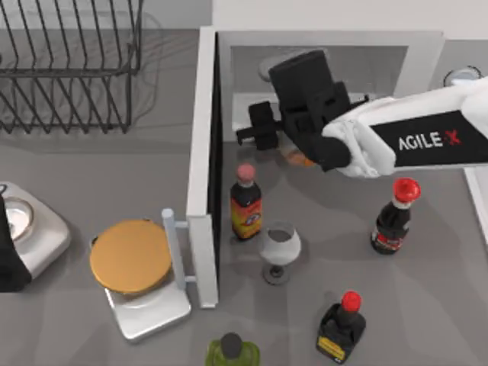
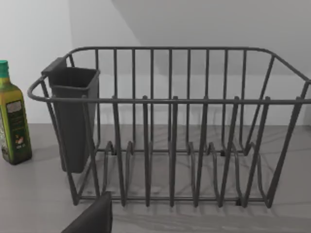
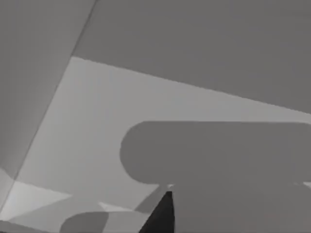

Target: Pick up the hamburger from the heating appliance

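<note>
While over hamburger [image 1: 299,158] | right gripper [image 1: 263,131] inside microwave [image 1: 204,152]

The right arm [image 1: 427,137] has a white shell with a black panel lettered "AGILE X" in white, the X in red; its wrist end is a blocky black housing; the right gripper [image 1: 255,130] is black, square-edged; the left arm [image 1: 8,259] shows as a black shape.

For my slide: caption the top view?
Right claw reaching into open microwave over hamburger; bottles nearby.
</note>
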